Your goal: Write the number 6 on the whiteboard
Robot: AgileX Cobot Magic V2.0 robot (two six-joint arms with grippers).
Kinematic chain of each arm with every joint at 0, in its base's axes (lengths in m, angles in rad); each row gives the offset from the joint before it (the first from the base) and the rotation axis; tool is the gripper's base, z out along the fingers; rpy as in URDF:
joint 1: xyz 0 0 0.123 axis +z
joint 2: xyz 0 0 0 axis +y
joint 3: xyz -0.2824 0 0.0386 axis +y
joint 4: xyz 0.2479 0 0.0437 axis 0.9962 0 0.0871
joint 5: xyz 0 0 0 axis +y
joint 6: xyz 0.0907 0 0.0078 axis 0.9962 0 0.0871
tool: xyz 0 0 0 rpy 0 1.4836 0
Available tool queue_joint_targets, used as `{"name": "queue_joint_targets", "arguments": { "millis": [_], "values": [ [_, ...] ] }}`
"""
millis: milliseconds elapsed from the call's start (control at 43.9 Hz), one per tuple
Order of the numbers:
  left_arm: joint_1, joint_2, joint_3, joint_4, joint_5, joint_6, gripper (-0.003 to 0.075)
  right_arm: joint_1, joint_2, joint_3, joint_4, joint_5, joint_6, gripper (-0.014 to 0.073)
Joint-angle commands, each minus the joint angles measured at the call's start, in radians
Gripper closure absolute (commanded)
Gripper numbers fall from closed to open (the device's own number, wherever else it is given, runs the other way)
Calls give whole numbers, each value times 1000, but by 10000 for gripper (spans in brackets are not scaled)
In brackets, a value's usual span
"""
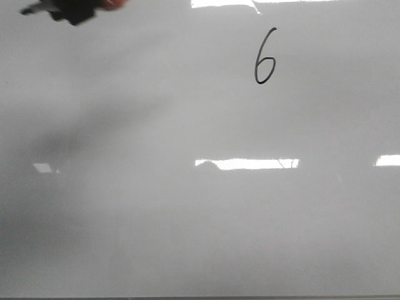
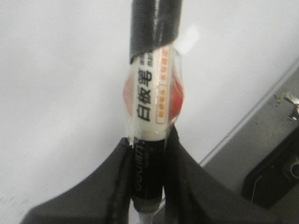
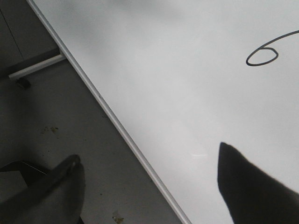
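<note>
Front view: a thin black hand-drawn number 6 point(image 1: 264, 56) is seen finished on the glossy grey-white whiteboard point(image 1: 187, 231); the left tool point(image 2: 145, 154) is clamped on a black whiteboard marker point(image 2: 149, 102) (lifted away, presumably to avoid smudging), and the right tool point(image 3: 154, 182) is spread wide, empty.

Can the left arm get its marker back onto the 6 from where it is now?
Probably yes. The left gripper grips the marker, and bare whiteboard lies between it and the 6; nothing stands in the way.

Thin black number 6 point(image 1: 264, 56) drawn upper right on glossy whiteboard point(image 1: 187, 219).
</note>
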Motion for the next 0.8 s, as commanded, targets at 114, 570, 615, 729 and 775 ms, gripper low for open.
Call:
{"name": "queue_joint_targets", "arguments": {
  "millis": [114,570,615,729,775],
  "values": [
    [210,-184,76,61,-71,-132,623,-3,-1,-31,1,-75,4,-8],
    [565,-269,466,21,-558,-310,623,-3,-1,-31,1,-116,4,-8],
    [581,-257,494,3,-620,-311,623,-3,-1,-31,1,-116,4,-8],
    [617,-225,547,-20,-780,-352,623,-3,-1,-31,1,-117,4,-8],
    [632,-213,565,-20,-830,-368,622,-3,-1,-31,1,-117,4,-8]
  ]
}}
